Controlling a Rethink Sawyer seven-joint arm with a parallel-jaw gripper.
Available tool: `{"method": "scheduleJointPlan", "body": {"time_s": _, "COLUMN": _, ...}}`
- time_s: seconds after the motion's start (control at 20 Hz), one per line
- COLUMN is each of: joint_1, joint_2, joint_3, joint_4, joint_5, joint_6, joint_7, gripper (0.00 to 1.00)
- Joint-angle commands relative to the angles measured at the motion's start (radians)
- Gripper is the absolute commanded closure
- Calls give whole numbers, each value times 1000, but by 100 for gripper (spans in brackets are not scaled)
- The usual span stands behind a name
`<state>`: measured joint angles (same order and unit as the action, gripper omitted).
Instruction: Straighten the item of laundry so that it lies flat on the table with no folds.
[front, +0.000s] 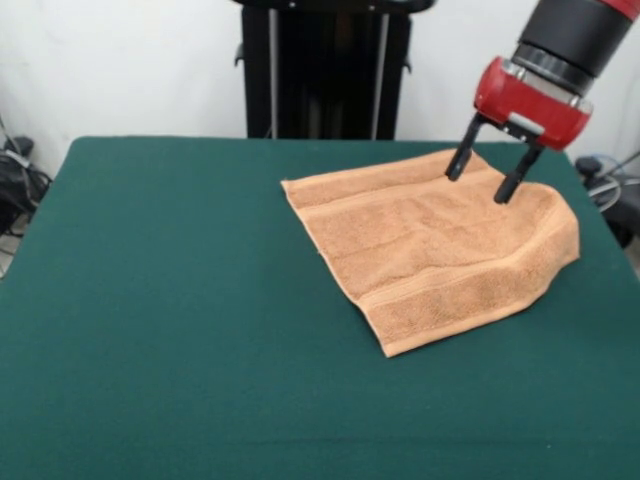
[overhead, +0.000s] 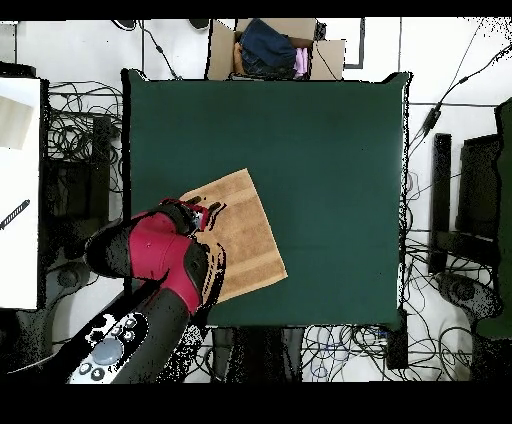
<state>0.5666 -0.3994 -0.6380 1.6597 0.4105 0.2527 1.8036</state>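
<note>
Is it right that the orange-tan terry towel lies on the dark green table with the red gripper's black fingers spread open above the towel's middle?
Not quite. The front view shows the red gripper with its black fingers spread open at the far edge of the orange-tan terry towel, near a corner, not above its middle. The towel does lie on the dark green table.

no text, label, brand or number can be read anywhere in either view

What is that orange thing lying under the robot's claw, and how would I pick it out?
Start at the big green table. In the front view, on its right side, under the open red and black gripper, lies an orange-tan terry towel. It is the only cloth there, with woven band stripes near its edges and one side humped up.
</note>
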Motion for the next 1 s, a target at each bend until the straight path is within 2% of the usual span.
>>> {"method": "scheduleJointPlan", "body": {"time_s": 0.05, "joint_1": -4, "joint_2": 6, "joint_3": 139, "joint_4": 40, "joint_5": -47, "joint_6": 139, "joint_7": 131, "gripper": 0}}
{"method": "scheduleJointPlan", "body": {"time_s": 0.7, "joint_1": 50, "joint_2": 62, "joint_3": 94, "joint_4": -7, "joint_5": -44, "joint_6": 178, "joint_7": 164, "gripper": 0}}
{"method": "scheduleJointPlan", "body": {"time_s": 1.0, "joint_1": 50, "joint_2": 63, "joint_3": 99, "joint_4": -8, "joint_5": -37, "joint_6": 183, "joint_7": 164, "gripper": 0}}
